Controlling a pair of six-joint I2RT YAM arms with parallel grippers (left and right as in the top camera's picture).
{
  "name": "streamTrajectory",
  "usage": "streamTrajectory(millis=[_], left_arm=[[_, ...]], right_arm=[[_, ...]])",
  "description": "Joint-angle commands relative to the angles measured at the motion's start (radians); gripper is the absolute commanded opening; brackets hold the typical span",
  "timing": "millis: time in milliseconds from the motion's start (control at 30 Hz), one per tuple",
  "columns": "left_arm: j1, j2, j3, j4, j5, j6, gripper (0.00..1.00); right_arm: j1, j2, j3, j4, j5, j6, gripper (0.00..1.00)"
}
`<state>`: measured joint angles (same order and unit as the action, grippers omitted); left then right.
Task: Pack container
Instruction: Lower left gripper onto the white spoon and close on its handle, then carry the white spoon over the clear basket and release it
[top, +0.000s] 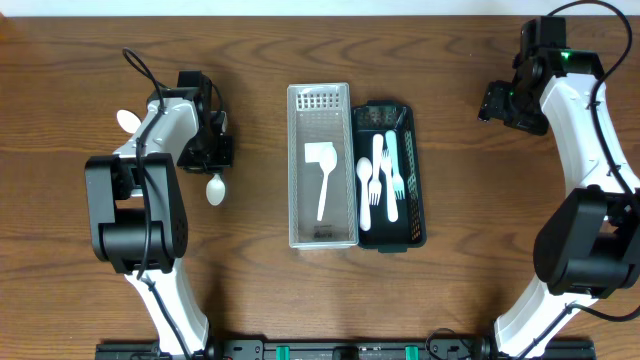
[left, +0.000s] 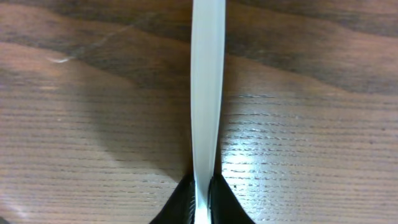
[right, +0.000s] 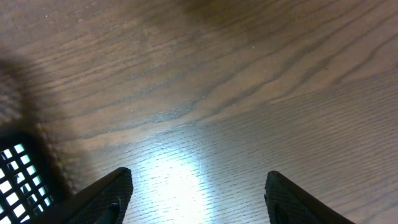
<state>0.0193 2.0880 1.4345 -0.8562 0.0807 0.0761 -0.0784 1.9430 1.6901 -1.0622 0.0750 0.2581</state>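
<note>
The left gripper (left: 200, 200) is clamped on the slim handle of a white plastic spoon (left: 206, 93), well apart from the trays. Beyond it, a clear mesh tray (top: 303, 215) carries a white spoon (top: 321, 175). A black mesh tray (top: 392, 243) touching it holds white cutlery (top: 380, 180). Farthest off, the right gripper (right: 199, 186) hangs wide open and empty. So narrow a pinch on slick plastic could let the spoon swivel or slip in transit and land short.
</note>
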Motion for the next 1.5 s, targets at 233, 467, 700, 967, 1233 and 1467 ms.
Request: streamTrajectory(millis=[233,467,700,967,1233,1467], left_arm=[[-0.006,-0.010,0.018,-0.058,0.012,-0.010,0.06],[-0.118,-0.194,0.152,-0.192,0.010,-0.105,0.06],[-0.392,-0.359,0.183,-0.159,0.010,-0.246,0.06],[-0.593,-0.268,0.146,-0.031,0.009,-0.379,0.06],[-0.582,-0.095,0.140,-0.020,0.009,-0.388,0.06],[-0.542,-0.089,0.140,-0.016,0.009,-0.385,0.44]], right_arm=[[-0.004,0.012,-0.005,0.002,-0.004,-0.013,0.72],[-0.004,0.012,-0.005,0.010,-0.004,-0.013,0.72],[-0.004,0.012,-0.005,0.022,-0.004,-0.013,0.71],[-0.004,0.012,-0.005,0.021,-0.004,-0.013,0.71],[-0.004,0.012,-0.005,0.011,-0.004,-0.013,0.72],[-0.008,0.012,-0.005,0.012,-0.004,-0.013,0.72]])
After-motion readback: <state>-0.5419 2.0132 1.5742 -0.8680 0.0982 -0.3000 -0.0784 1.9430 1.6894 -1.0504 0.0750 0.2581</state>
